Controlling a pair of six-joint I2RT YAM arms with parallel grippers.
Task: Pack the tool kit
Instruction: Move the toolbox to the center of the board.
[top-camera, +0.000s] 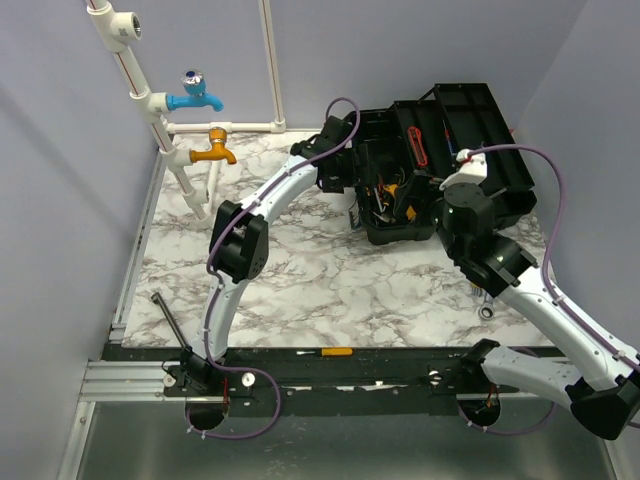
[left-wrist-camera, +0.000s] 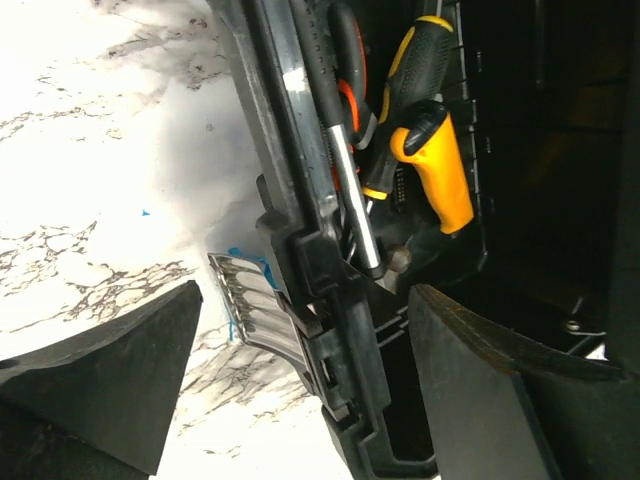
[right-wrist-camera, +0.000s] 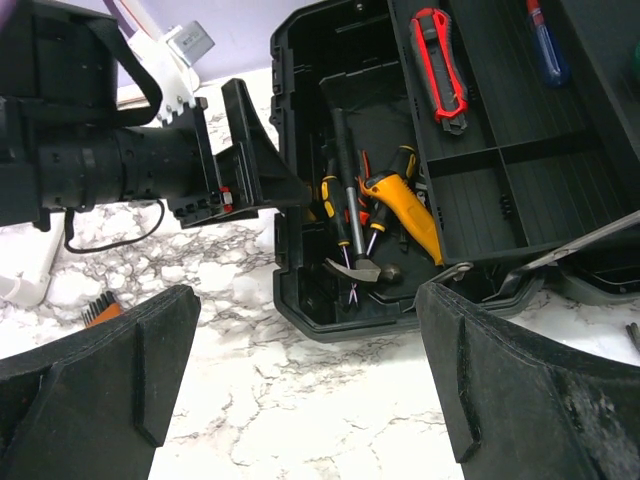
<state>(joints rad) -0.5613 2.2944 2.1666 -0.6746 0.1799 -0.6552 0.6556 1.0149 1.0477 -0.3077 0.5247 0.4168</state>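
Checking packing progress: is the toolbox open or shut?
Open. The toolbox has its lid swung back; a hammer and yellow-handled tools show inside.

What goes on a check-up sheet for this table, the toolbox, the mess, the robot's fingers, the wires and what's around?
Surface: marble table, toolbox at its far right.
Job's things: toolbox open; hammer and yellow-handled tools inside; red knife in its tray; screwdriver outside on the near rail.
Clutter: black rod at the near left edge.
Grippers: left gripper fingers open astride the toolbox wall; right gripper fingers open, empty.
Cables: purple cable looped along each arm.
Surroundings: blue tap and orange tap on white pipes.
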